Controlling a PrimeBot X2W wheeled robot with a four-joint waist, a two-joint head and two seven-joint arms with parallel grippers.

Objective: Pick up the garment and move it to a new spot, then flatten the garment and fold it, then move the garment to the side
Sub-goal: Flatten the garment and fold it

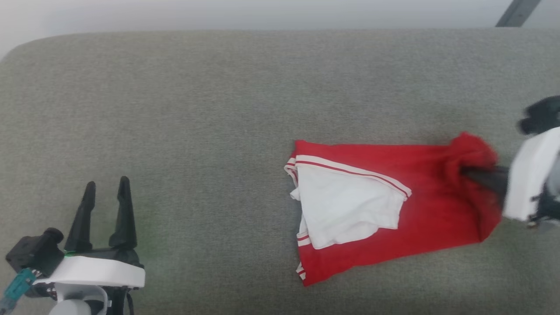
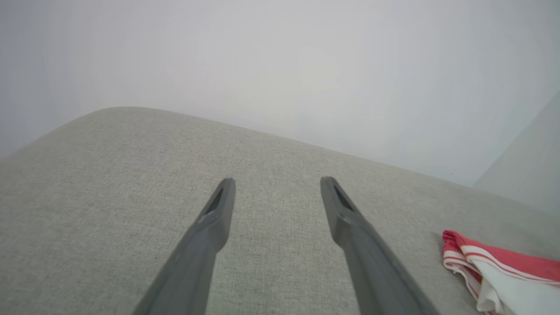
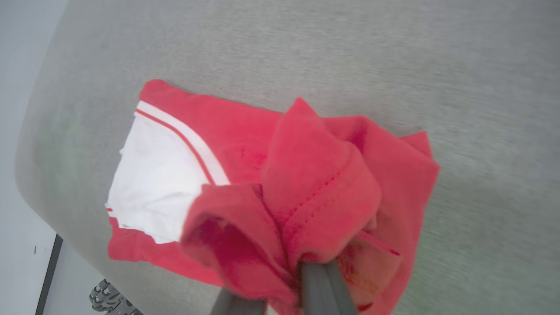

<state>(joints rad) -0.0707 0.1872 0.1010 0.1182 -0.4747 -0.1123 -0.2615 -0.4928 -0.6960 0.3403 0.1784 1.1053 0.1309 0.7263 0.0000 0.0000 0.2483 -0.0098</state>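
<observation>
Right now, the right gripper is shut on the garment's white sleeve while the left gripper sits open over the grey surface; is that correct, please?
Not quite: the right wrist view shows the right gripper shut on the bunched red end of the garment, not its white sleeve. The left gripper is indeed open over the grey surface.
</observation>
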